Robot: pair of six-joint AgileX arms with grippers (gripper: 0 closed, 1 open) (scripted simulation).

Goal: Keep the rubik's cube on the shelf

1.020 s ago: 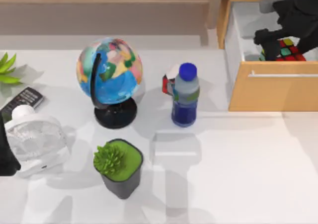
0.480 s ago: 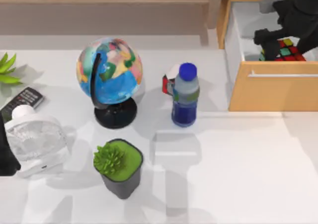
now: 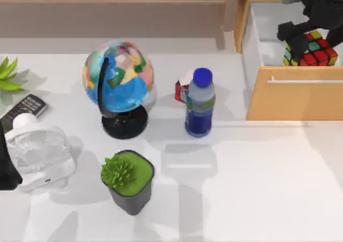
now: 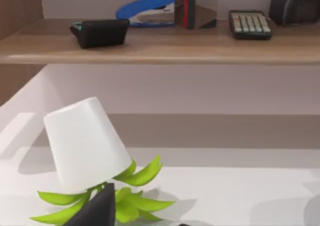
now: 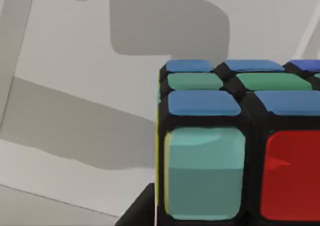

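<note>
From above, my right hand (image 3: 300,38) covers the upper left part of the rubik's cube (image 3: 313,51), and I cannot see how its fingers stand. The small red-and-white box (image 3: 181,90) is mostly hidden behind the bottle (image 3: 200,103). My right wrist view cuts the cube off at the frame's right and lower edges.

The right end effector (image 3: 305,38) is up at the far right, its fingers closed around the rubik's cube. The left arm sits parked at the left edge.
</note>
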